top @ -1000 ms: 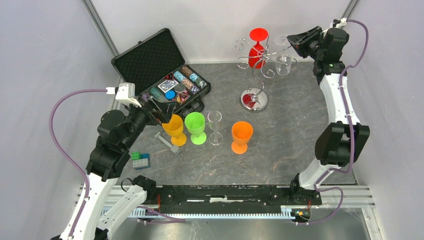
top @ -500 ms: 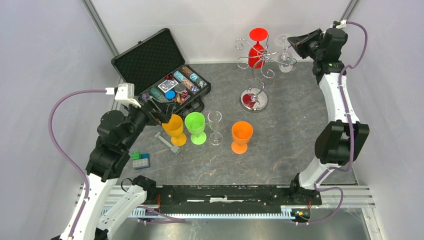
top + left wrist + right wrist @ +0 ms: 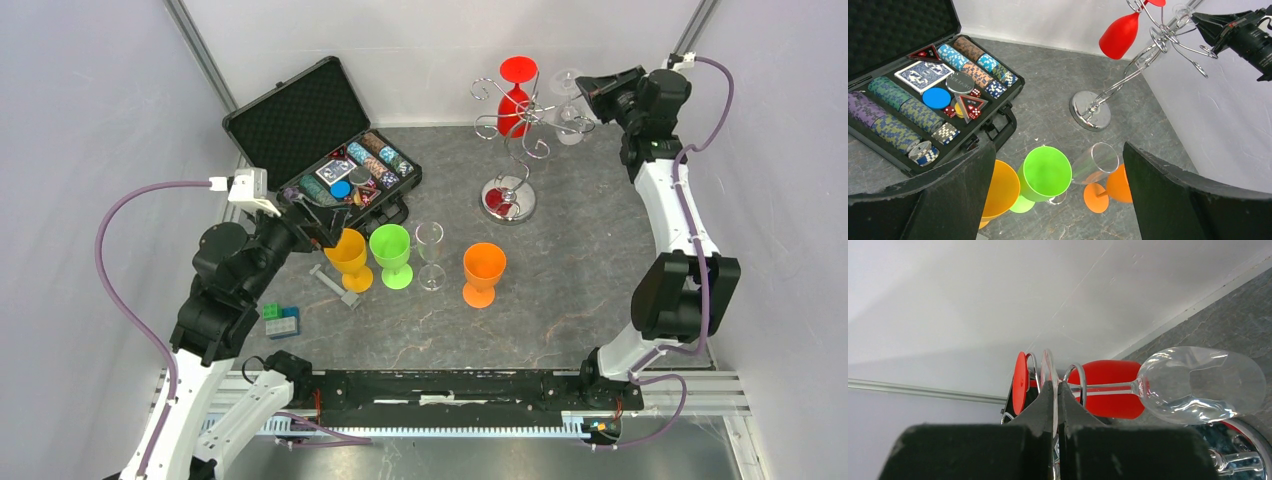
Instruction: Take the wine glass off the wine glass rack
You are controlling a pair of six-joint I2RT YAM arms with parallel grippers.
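Two clear wine glasses (image 3: 1198, 385), four coloured goblets (image 3: 391, 250), one wine glass rack (image 3: 508, 198), one chip case (image 3: 295, 120).

R gripper (image 3: 1053, 390) edged left toward wine glass rack (image 3: 508, 203) & clamped shut on foot of hanging clear wine glass (image 3: 1198, 385).

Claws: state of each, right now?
Left claw: open, holding nothing.
Right claw: closed on the foot of the clear wine glass.
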